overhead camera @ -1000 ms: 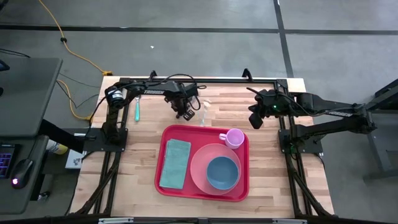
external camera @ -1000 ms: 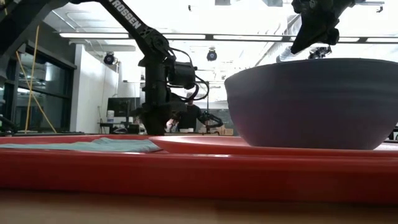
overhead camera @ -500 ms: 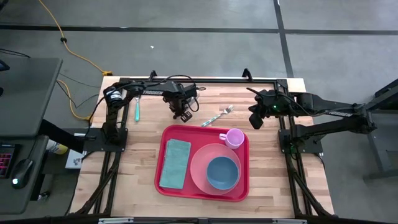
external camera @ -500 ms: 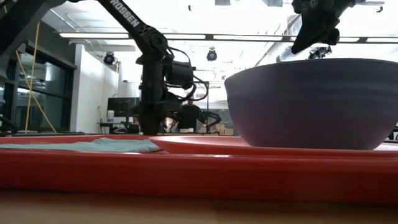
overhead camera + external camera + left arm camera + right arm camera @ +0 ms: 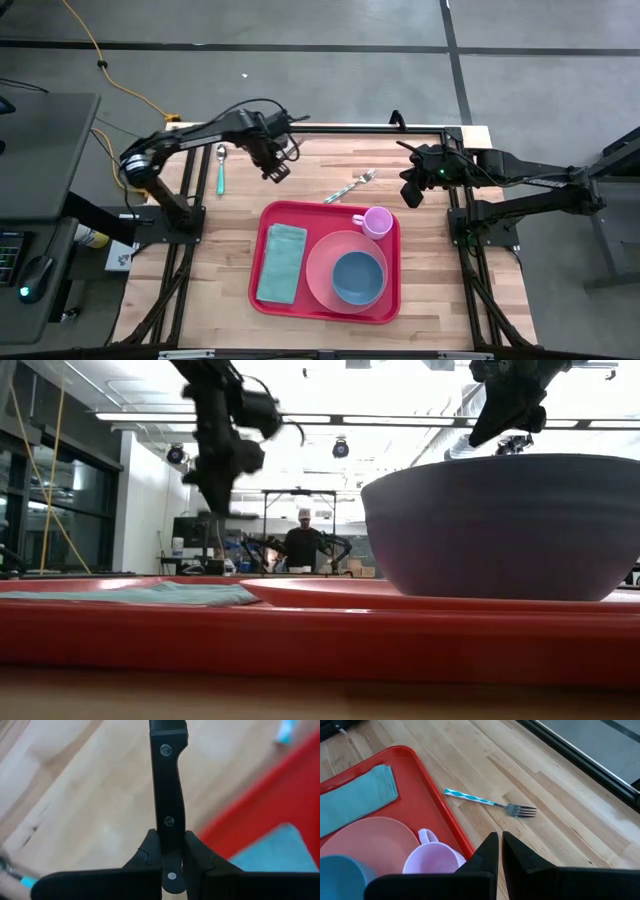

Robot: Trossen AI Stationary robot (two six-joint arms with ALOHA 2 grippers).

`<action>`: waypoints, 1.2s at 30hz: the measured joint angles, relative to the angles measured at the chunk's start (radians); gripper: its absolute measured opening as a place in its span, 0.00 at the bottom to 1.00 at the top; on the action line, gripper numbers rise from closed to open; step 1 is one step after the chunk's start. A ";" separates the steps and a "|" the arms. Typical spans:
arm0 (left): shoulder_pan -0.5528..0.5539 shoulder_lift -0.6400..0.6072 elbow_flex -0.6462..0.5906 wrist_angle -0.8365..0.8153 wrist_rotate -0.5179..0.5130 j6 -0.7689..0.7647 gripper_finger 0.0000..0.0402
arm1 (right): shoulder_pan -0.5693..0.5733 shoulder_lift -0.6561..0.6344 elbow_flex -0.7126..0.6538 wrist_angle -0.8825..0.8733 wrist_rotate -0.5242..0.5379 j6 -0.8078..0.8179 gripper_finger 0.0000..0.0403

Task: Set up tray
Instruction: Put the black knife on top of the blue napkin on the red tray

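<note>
1. Location. The tray [image 5: 390, 300] lies flat on the table [image 5: 220, 280], centred between the two arms and nearer the front edge. It carries a folded napkin [image 5: 283, 262] on the left arm's side, a plate [image 5: 318, 265] with a bowl [image 5: 357, 277] on it, and a cup [image 5: 376, 221] at the far corner on the right arm's side.

2. Handling. The tray is judged to be stiff, smooth plastic: light by itself, heavier as loaded. Grip it at the raised rim on a bare stretch. Keep it level, because the bowl and cup would probably slide.

3. Beyond the tray. A fork [image 5: 350, 187] lies on the table just past the far rim. A spoon [image 5: 220, 170] lies well to the left.

4. Tools. The left gripper [image 5: 169, 851] hangs above the table behind the tray's far left corner, clenched on the handle of a knife [image 5: 169, 795]. The blade is not in view, so its heading cannot be confirmed. The right gripper [image 5: 410, 190] waits near the far right edge, closed on nothing.
</note>
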 joint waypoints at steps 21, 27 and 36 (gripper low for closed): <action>-0.516 -0.489 -0.105 0.028 -0.071 -0.492 0.14 | 0.000 0.000 0.000 0.000 0.003 -0.039 0.00; -0.716 -0.482 -0.236 0.097 -0.209 -0.839 0.14 | 0.000 0.000 0.000 0.001 0.004 -0.034 0.00; -0.954 -0.363 -0.435 0.289 -0.294 -1.294 0.14 | 0.000 0.000 0.000 0.009 0.004 -0.027 0.00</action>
